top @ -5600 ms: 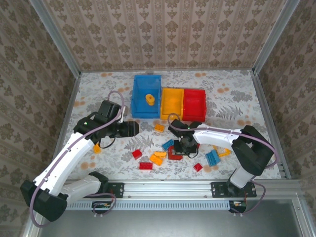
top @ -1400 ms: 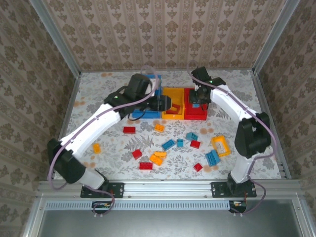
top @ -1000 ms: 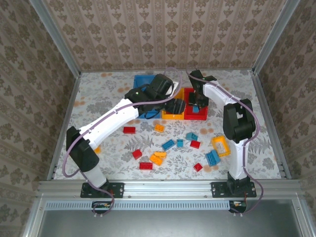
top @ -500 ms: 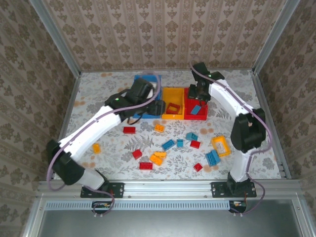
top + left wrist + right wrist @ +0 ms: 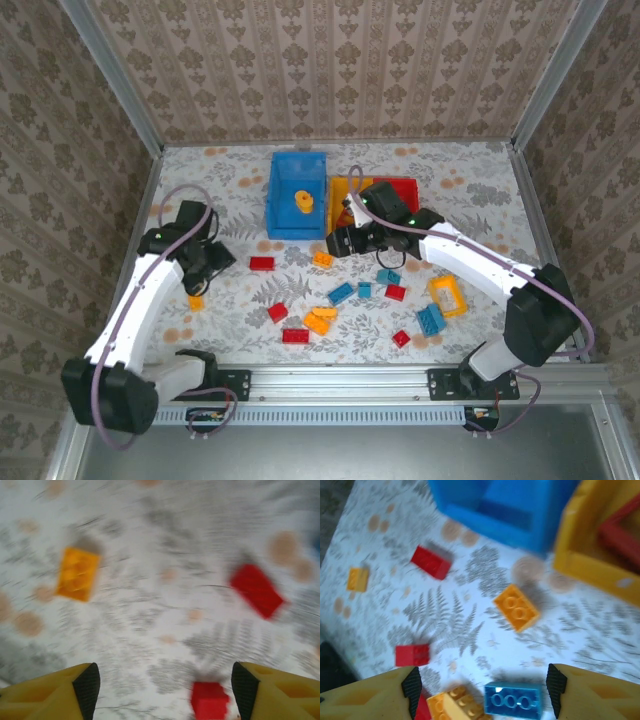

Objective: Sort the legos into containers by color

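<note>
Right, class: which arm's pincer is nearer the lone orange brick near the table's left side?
Left. The left pincer sits just beyond the orange brick, slightly to its right. The right pincer is far off to the brick's right.

Bright even light, blurred wrist views

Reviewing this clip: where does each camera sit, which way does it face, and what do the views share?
Top external: above and behind the bases, looking down on the table; both arms, left gripper and right gripper show.
Left wrist: looks down at the table near an orange brick; its yellow fingertips frame the bottom.
Right wrist: faces the blue bin and yellow bin; fingertips at the bottom corners.
Shared: all three see that orange brick.
</note>
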Robot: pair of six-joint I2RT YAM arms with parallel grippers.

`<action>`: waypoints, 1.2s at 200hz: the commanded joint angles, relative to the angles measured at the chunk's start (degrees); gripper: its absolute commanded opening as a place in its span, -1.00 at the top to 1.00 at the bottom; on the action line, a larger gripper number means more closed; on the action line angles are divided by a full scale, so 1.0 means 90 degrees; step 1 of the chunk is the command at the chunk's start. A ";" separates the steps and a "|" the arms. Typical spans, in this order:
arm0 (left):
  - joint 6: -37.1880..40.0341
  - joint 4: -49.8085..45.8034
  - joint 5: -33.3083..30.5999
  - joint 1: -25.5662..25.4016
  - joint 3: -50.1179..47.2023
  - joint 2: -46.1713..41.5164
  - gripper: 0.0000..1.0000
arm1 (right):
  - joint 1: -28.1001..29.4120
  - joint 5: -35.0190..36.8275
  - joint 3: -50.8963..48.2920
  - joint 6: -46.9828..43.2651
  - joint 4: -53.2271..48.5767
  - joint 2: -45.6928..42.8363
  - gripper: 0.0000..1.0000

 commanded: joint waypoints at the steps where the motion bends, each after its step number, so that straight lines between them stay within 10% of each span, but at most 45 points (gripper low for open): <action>1: -0.0040 -0.0464 0.0103 0.0747 -0.0292 0.0502 -0.53 | 0.0156 -0.1199 0.0301 -0.0470 0.0233 0.0216 -0.44; 119: 0.1770 0.2192 -0.0227 0.1851 -0.1242 0.1840 -0.65 | 0.0217 -0.1582 0.0879 -0.0591 -0.0389 0.0630 -0.45; 240: 0.1882 0.2449 0.0360 0.1581 -0.1663 0.1620 0.25 | 0.0217 -0.1244 0.1010 -0.0283 -0.0379 0.0744 -0.40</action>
